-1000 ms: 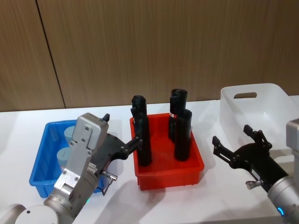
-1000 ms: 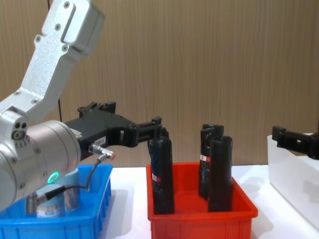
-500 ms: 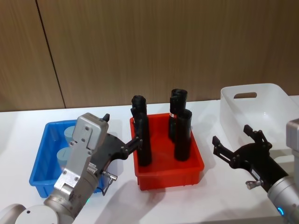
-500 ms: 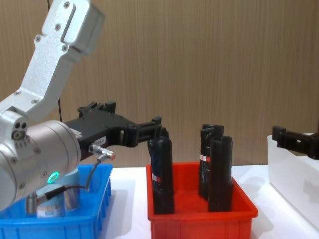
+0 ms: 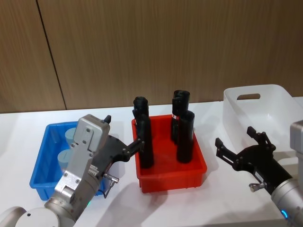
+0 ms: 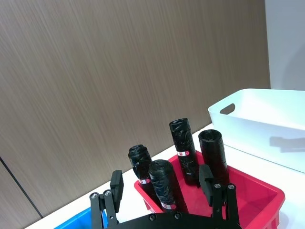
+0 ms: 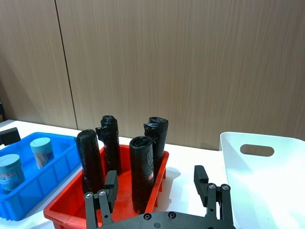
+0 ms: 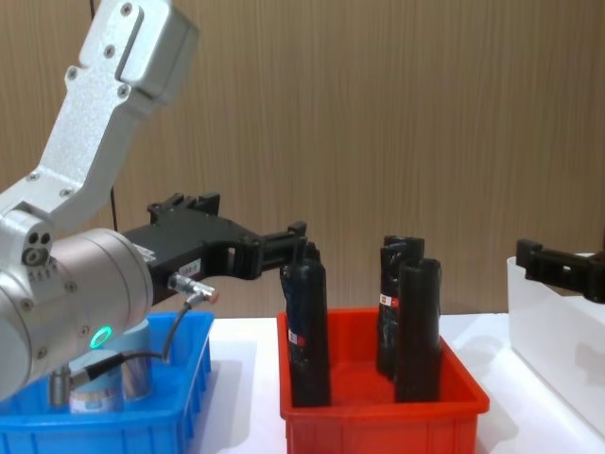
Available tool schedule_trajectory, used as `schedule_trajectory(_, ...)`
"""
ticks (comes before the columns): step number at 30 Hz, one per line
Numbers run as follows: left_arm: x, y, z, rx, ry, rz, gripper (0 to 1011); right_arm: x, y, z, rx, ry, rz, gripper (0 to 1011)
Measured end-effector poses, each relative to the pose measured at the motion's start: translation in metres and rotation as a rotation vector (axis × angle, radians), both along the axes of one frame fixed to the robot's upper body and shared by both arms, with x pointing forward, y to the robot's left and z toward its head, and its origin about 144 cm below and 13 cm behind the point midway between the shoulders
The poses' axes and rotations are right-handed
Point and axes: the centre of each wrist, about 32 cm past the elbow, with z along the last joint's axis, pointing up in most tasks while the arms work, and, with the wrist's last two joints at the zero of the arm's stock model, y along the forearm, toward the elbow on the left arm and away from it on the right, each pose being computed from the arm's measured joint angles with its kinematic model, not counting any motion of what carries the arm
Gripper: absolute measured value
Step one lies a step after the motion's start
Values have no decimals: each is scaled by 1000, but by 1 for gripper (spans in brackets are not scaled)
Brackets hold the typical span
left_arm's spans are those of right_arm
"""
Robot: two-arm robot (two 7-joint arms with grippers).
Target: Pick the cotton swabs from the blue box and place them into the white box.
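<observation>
Both swab jars (image 5: 70,136) are sitting in the blue box (image 5: 40,163), white box (image 5: 255,88) empty; left pincer (image 5: 122,131) and right pincer (image 5: 234,136) are hovering wide open, holding nothing.

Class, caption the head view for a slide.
Open left gripper and right gripper flank the red bin; cotton swabs sit in the blue box, white box far right.

Four black cylinders (image 5: 185,137) stand upright in a red bin (image 5: 173,182).

Cotton swabs (image 5: 70,136) stand in the leftmost box (image 5: 41,153).
</observation>
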Motion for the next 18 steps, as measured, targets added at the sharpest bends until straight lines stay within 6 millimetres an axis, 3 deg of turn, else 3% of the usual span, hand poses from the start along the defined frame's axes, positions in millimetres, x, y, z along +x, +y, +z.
schedule_trajectory(18, 0, 1, -1, -11, 6, 24, 1004, 0, 0, 0, 0, 0, 0, 1002)
